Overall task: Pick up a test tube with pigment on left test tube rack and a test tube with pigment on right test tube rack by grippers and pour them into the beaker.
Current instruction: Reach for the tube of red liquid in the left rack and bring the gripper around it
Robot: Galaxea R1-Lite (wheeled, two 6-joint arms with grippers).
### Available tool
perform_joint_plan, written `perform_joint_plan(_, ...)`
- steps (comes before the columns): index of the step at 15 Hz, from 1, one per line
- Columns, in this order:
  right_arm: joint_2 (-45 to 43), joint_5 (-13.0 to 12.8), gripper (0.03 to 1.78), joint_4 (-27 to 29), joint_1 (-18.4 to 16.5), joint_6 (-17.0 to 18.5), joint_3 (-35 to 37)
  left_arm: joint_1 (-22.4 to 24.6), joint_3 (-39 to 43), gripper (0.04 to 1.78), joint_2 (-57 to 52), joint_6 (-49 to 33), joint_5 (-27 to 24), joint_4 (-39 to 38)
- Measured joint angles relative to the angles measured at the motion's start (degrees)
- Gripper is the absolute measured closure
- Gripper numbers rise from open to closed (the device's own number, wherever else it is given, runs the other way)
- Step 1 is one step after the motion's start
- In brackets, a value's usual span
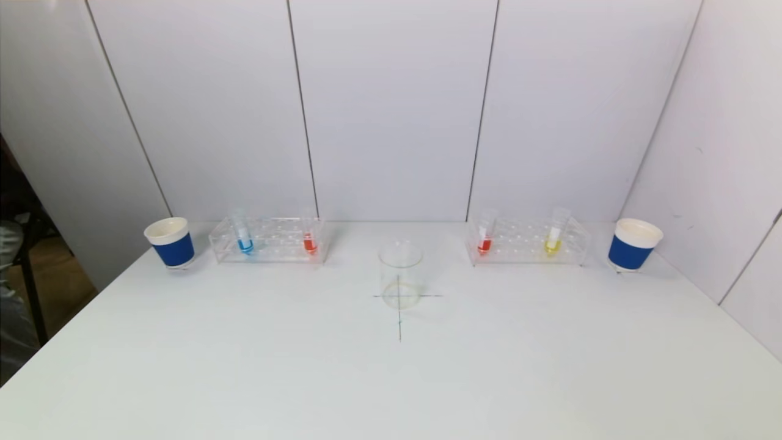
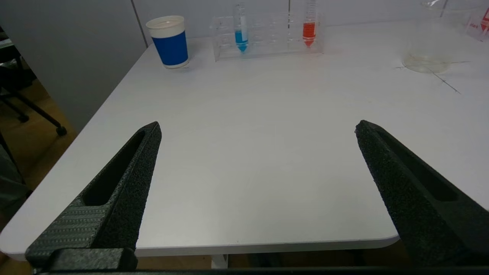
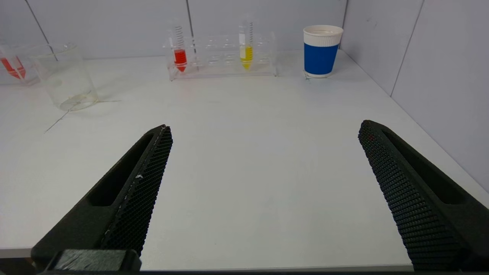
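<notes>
From my head camera I see the white table (image 1: 244, 366) with the clear beaker (image 1: 400, 271) standing at its middle on a drawn cross mark (image 1: 400, 305). The left test tube rack (image 1: 269, 240) sits along the back edge, holding a blue-pigment tube (image 1: 244, 235) and an orange-red tube (image 1: 310, 235); a blue-banded paper cup (image 1: 170, 242) stands just beside it on the outer side. The right test tube rack (image 1: 528, 242) holds a red tube (image 1: 485, 237) and a yellow tube (image 1: 553, 237), with a second paper cup (image 1: 633, 244) just beside it. All four tubes stand in their racks.

Neither arm shows in that view; I only get them from the wrist cameras. The left gripper (image 2: 258, 128) hangs over the near part of the table, jaws spread wide with nothing between them, well apart from the left rack. This view shows the table's left edge and floor beyond. The right gripper (image 3: 265, 128) is likewise over the near table, jaws wide apart and empty, facing the right rack, with the side wall panel (image 3: 439, 76) close by
</notes>
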Motion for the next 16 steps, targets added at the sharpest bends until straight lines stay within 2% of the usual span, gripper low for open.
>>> perform_joint_plan(6,0.0,0.0,0.04,0.0,0.0,0.02,0.0,-0.2,-20.03,0.05,16.76,0.49,0.02,0.61)
perform_joint_plan(9,0.0,0.0,0.04,0.0,0.0,0.02,0.0,-0.22,-27.11,0.05,28.0,0.66,-0.39,-3.89)
perform_joint_plan(12,0.0,0.0,0.04,0.02,0.0,0.02,0.0,-0.27,-30.81,0.05,37.79,0.74,-0.52,-10.65)
perform_joint_plan(16,0.0,0.0,0.04,0.0,0.0,0.02,0.0,-1.35,-30.76,0.05,47.41,0.41,-0.61,-18.44)
